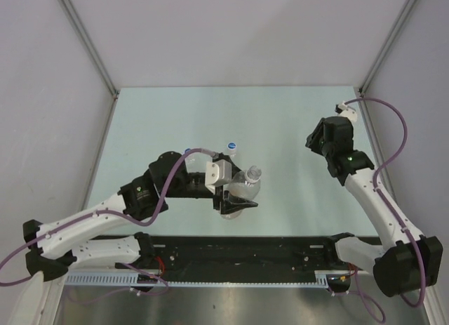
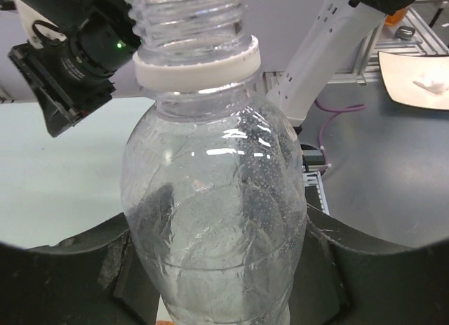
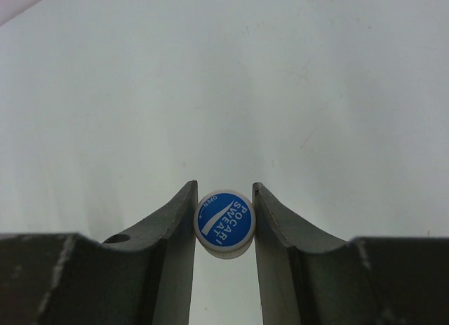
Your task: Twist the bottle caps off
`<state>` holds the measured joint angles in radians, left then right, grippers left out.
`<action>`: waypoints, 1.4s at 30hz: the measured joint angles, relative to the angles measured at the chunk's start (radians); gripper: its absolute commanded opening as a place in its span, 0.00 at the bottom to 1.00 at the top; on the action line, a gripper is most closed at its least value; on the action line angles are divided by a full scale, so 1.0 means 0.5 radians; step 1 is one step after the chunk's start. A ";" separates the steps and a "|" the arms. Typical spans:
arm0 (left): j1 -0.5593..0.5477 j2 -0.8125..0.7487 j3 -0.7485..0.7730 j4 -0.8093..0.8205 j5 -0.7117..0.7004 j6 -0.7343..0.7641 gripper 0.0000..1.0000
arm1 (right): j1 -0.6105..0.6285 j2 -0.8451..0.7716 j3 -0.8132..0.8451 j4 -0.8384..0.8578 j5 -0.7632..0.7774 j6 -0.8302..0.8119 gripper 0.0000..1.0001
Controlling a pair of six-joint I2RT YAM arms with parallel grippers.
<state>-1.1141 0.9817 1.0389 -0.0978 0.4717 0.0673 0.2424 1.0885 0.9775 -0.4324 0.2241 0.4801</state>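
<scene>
My left gripper [image 1: 235,196] is shut on the body of a clear bottle [image 1: 247,179] and holds it tilted over the table's middle. In the left wrist view the bottle [image 2: 214,220] fills the frame between the black fingers [image 2: 63,269]. Its threaded neck [image 2: 189,12] is bare above a white ring [image 2: 196,64]. My right gripper [image 1: 312,139] is at the far right, its fingers closed on a blue cap [image 3: 224,223] with a white mark, well above the table. Two more blue caps [image 1: 232,147] [image 1: 187,152] sit on standing bottles behind the left gripper. The other bottles are partly in view.
The pale table [image 1: 161,121] is enclosed by grey walls with metal posts [image 1: 88,48] at the far corners. A black rail [image 1: 238,249] runs along the near edge by the arm bases. The right arm's wrist [image 2: 66,65] shows close behind the bottle in the left wrist view.
</scene>
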 measured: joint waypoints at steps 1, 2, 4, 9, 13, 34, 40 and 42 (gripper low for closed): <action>0.000 -0.021 -0.021 0.015 -0.015 -0.004 0.00 | 0.000 0.018 -0.043 0.060 0.045 0.021 0.00; 0.000 -0.043 -0.047 0.027 -0.041 -0.012 0.00 | 0.000 0.039 -0.087 0.121 0.106 0.045 0.00; 0.001 -0.085 -0.098 0.044 -0.080 -0.016 0.00 | 0.001 0.093 -0.147 0.230 0.219 0.084 0.00; 0.001 -0.160 -0.180 0.051 -0.150 -0.016 0.00 | -0.002 0.317 -0.204 0.487 0.500 0.134 0.00; 0.000 -0.237 -0.213 0.052 -0.188 -0.018 0.00 | -0.037 0.543 -0.227 0.645 0.638 0.138 0.00; 0.001 -0.337 -0.255 0.060 -0.257 -0.031 0.00 | -0.298 1.375 0.220 0.646 0.766 0.304 0.00; 0.001 -0.336 -0.255 0.070 -0.257 -0.031 0.00 | -0.333 1.563 0.443 0.545 0.767 0.363 0.00; 0.001 -0.334 -0.258 0.082 -0.257 -0.031 0.01 | -0.346 1.609 0.498 0.499 0.755 0.385 0.00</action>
<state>-1.1137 0.8146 0.9100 -0.0570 0.3431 0.0517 0.0696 1.8931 1.2266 -0.1829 0.6018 0.6724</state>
